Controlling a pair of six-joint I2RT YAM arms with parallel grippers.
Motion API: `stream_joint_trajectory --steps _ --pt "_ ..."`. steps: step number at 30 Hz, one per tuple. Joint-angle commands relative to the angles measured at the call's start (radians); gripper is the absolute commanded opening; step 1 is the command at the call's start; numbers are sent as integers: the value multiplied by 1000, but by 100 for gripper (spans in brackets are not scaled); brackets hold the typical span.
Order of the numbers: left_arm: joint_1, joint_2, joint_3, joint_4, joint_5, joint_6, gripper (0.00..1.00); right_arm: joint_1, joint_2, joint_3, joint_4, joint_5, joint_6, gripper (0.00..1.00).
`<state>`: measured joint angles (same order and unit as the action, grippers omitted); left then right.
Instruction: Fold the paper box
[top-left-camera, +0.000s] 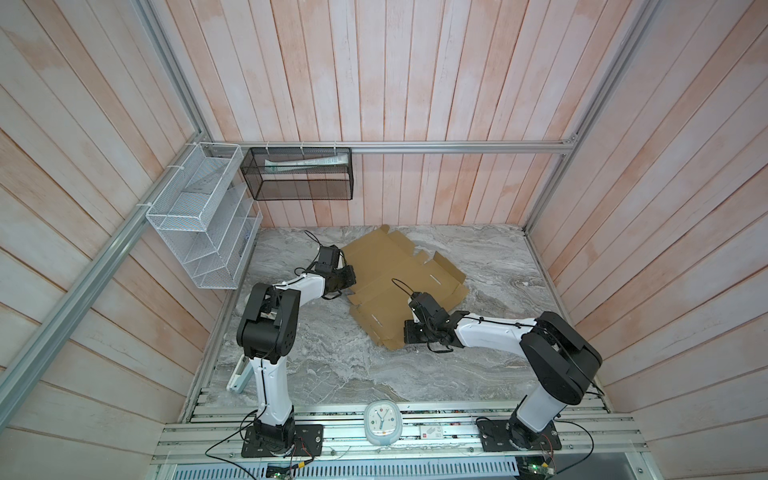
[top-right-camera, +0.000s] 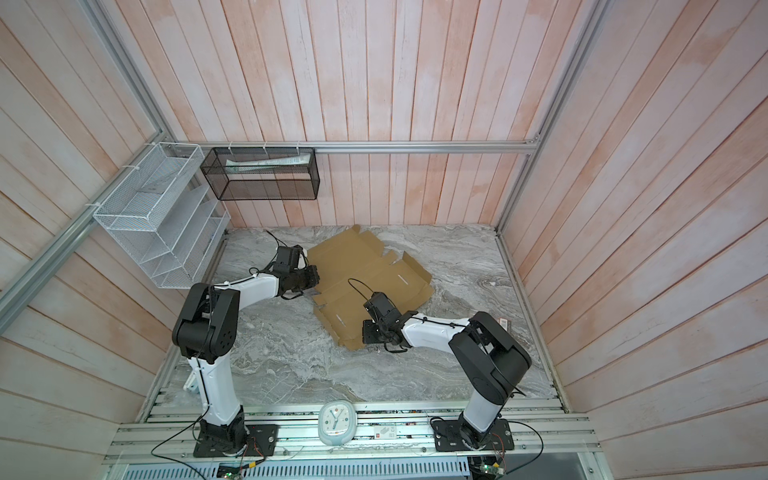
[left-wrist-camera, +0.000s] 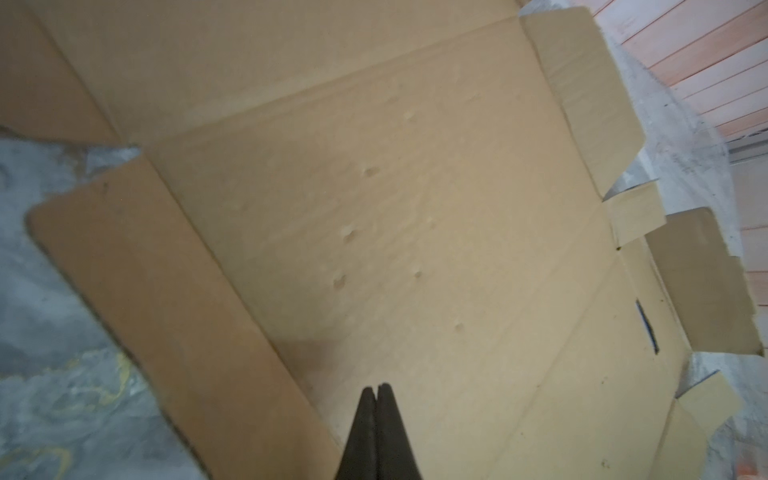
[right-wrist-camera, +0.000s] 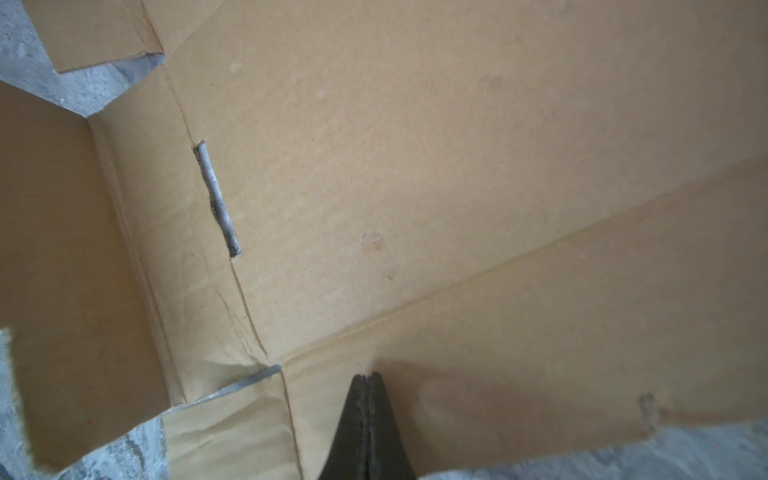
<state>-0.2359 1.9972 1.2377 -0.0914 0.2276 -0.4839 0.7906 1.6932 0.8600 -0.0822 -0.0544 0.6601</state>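
The paper box (top-left-camera: 399, 278) (top-right-camera: 365, 270) is a flat brown die-cut cardboard sheet lying unfolded on the marble table, its flaps and tabs spread out. My left gripper (top-left-camera: 347, 286) (top-right-camera: 309, 286) is at the sheet's left edge. In the left wrist view this gripper (left-wrist-camera: 377, 388) is shut, its tips over the main panel (left-wrist-camera: 415, 208) beside a side flap. My right gripper (top-left-camera: 409, 336) (top-right-camera: 368, 334) is at the sheet's near edge. In the right wrist view it (right-wrist-camera: 366, 376) is shut and empty, tips against a flap by a crease, near a slot (right-wrist-camera: 216, 199).
A white wire rack (top-left-camera: 199, 216) and a black mesh basket (top-left-camera: 299, 174) hang on the back left walls. A small clock (top-left-camera: 382, 424) lies on the front rail between the arm bases. A white bracket (top-left-camera: 241, 374) lies at the table's left edge. Plank walls enclose three sides.
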Motion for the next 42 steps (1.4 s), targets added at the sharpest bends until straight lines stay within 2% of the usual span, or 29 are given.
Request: stream_joint_trajectory --steps 1,15,22,27,34,42 --pt "0 -18 -39 8 -18 -18 0 -11 30 -14 8 -8 12 1" --pt "-1 -131 -259 68 32 -100 0 -139 52 -52 -18 -20 -57 0" --pt "-23 -237 -411 122 68 -157 0 -219 89 -9 -48 -37 -122 0" --pt "-77 -299 -478 139 82 -188 0 -265 138 58 -95 -39 -170 0" --pt "-156 -383 -520 153 88 -229 0 -341 174 152 -140 -18 -238 0" --pt "-158 -476 -477 88 50 -196 0 -381 136 248 -193 21 -284 1"
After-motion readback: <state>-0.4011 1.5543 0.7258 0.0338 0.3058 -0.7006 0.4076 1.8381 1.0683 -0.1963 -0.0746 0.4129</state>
